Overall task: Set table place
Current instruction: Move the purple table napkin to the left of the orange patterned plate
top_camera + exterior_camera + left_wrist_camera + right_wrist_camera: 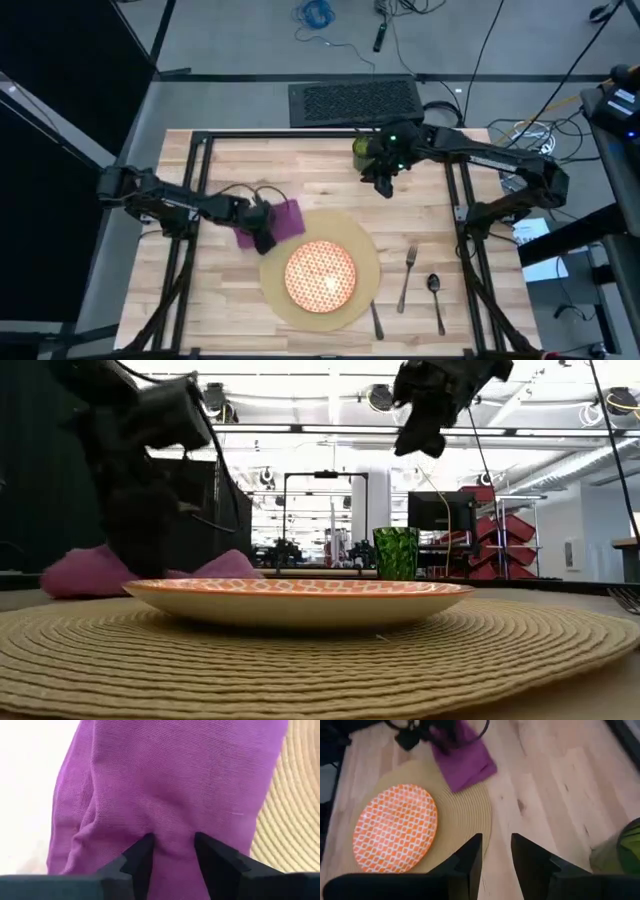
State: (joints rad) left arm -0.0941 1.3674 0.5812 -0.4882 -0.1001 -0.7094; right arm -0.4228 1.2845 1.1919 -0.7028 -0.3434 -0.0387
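The left gripper (265,238) is down low on the table (470,310), and its two dark fingers (142,852) are pinched on a fold of the purple cloth napkin (277,220). The cloth bunches up between the fingers, and the rest of the napkin spreads away in front of them. Just beside this gripper is the edge of the big round tan mat (365,275), and a corner of the napkin lies over that edge. The red-and-cream plate (321,274) sits on the mat, a little past the gripper on the side away from its arm. The right gripper (384,184) hangs in the air above the far part of the table. Its fingers (470,855) are a little way apart and hold nothing. The green glass cup (363,152) stands just beside it, on the far side. The mat and plate are well in front of this gripper. A fork (407,277), a spoon (436,297) and a knife (376,320) lie on the wood next to the mat, on the right arm's side.
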